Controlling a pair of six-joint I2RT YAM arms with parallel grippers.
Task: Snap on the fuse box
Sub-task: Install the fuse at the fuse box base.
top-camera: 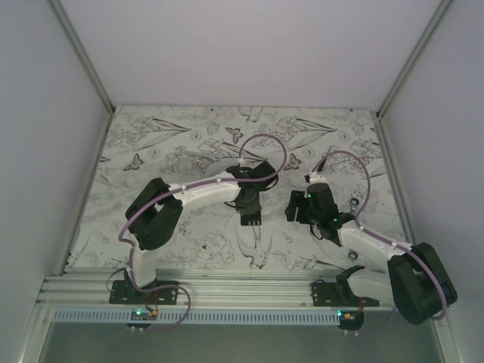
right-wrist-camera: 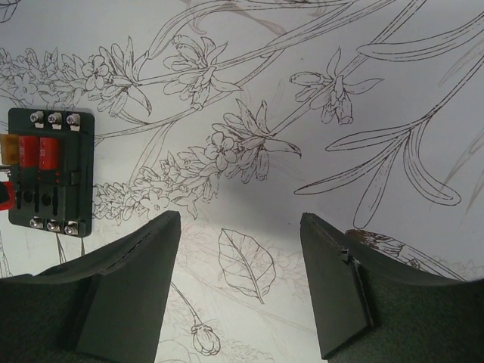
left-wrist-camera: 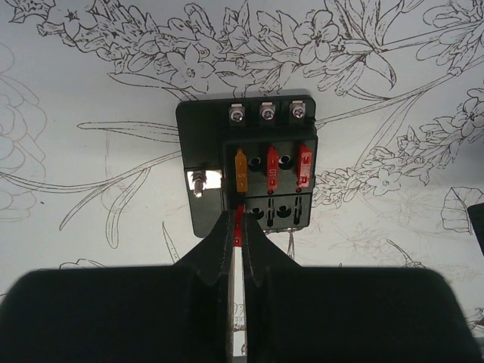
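The fuse box [left-wrist-camera: 204,136] is a small black square box lying flat on the flower-printed table, with one orange fuse [left-wrist-camera: 241,170] and two red fuses [left-wrist-camera: 272,172] seated in its face. My left gripper [left-wrist-camera: 237,225] is shut on a tiny red fuse [left-wrist-camera: 238,219] and holds it at the near left slot of the box. From above, the left gripper [top-camera: 250,203] covers most of the box [top-camera: 252,219]. My right gripper [right-wrist-camera: 240,219] is open and empty, to the right of the box [right-wrist-camera: 76,174], apart from it.
The table cover [top-camera: 189,151] is a white sheet with black flower and butterfly drawings. Grey walls enclose the left, back and right sides. An aluminium rail [top-camera: 242,287] runs along the near edge. A dark object [left-wrist-camera: 476,227] shows at the right edge of the left wrist view.
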